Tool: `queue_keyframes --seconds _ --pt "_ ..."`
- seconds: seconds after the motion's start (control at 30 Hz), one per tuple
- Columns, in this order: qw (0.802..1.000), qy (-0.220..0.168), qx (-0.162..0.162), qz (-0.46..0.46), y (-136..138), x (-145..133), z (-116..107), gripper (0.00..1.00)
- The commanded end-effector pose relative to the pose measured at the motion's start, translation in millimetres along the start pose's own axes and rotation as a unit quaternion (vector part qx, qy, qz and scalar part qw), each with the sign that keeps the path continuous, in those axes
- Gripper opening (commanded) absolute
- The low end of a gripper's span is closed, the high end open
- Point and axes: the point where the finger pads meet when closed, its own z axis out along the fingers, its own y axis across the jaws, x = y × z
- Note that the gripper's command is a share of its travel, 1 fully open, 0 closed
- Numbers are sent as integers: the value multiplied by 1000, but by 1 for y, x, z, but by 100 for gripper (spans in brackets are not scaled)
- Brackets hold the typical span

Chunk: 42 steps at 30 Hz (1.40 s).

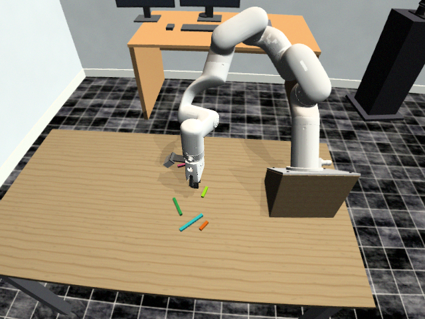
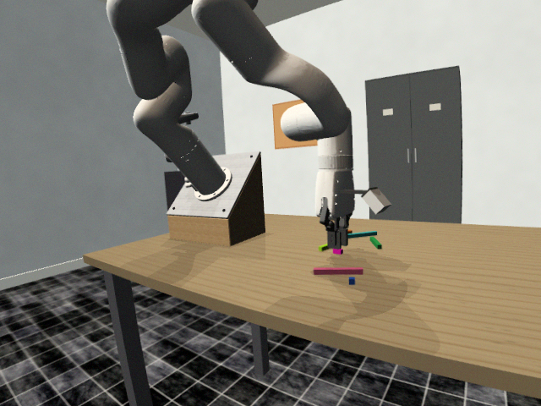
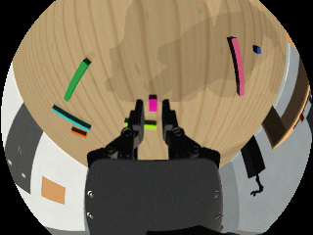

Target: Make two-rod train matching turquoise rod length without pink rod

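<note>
My gripper (image 1: 194, 187) (image 2: 337, 247) (image 3: 153, 108) is partly open and empty, pointing down just above the magenta rod (image 2: 337, 251) (image 3: 153, 105). In the wrist view this rod shows between the fingertips, with a gap on each side; the top view does not show it. The green rod (image 1: 177, 207) (image 2: 375, 243) (image 3: 77, 80) lies apart from the others. The turquoise rod (image 1: 190, 222) (image 2: 363, 234) (image 3: 71, 118) lies near the orange rod (image 1: 204, 225) (image 3: 79, 132). The lime rod (image 1: 204, 191) (image 2: 323, 247) (image 3: 150, 125) lies near the gripper, partly behind a finger in the wrist view.
The pink rod (image 1: 180, 165) (image 2: 337, 271) (image 3: 238, 69) lies on the table on the other side of the gripper from the turquoise rod. The small blue rod (image 2: 352, 281) (image 3: 258, 50) lies beside it. The arm's wedge-shaped base (image 1: 305, 195) (image 2: 199, 229) stands at the table's side.
</note>
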Motion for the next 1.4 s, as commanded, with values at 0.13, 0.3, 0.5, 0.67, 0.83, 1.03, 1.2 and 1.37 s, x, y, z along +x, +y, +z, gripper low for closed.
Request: queue_keyframes --seconds 0.13,0.3,0.5,0.67,0.83,1.03,1.2,1.37 --pt "1000 1 1 0 0 1 -1 24" --pt "1000 1 1 0 0 1 -1 24" --pt "1000 1 1 0 0 1 0 24" --pt "1000 1 1 0 0 1 2 24" --pt "1000 1 1 0 0 1 6 24" --pt "1000 1 1 0 0 1 10 24" --pt "1000 1 1 0 0 1 12 24" --pt "1000 1 1 0 0 1 13 24"
